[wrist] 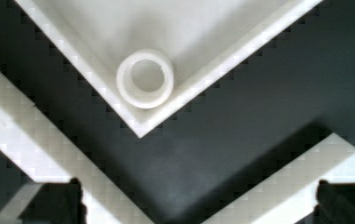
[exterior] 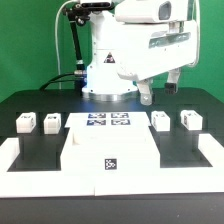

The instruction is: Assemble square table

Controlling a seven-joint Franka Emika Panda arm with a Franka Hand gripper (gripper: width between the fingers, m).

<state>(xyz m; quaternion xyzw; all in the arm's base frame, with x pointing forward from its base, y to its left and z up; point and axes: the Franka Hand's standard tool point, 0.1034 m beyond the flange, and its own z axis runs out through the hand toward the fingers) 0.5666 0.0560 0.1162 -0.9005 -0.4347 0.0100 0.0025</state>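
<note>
The square table's white panel [exterior: 108, 148] lies flat at the front middle of the black surface, with a small tag on its near face. Two white block legs [exterior: 27, 122] [exterior: 50, 122] stand at the exterior view's left, and two more [exterior: 160, 121] [exterior: 188, 120] at its right. My gripper [exterior: 160, 92] hangs open and empty above the table, in front of the right-hand legs. In the wrist view a corner of the panel [wrist: 192, 40] with a round ringed hole [wrist: 145, 78] shows, and my dark fingertips [wrist: 41, 203] stand wide apart with nothing between them.
The marker board [exterior: 110, 121] lies behind the panel. The low white wall [exterior: 12, 156] edges the black surface at the left, right and front. The robot base [exterior: 105, 70] stands at the back middle. White bands [wrist: 49, 150] run alongside the panel corner in the wrist view.
</note>
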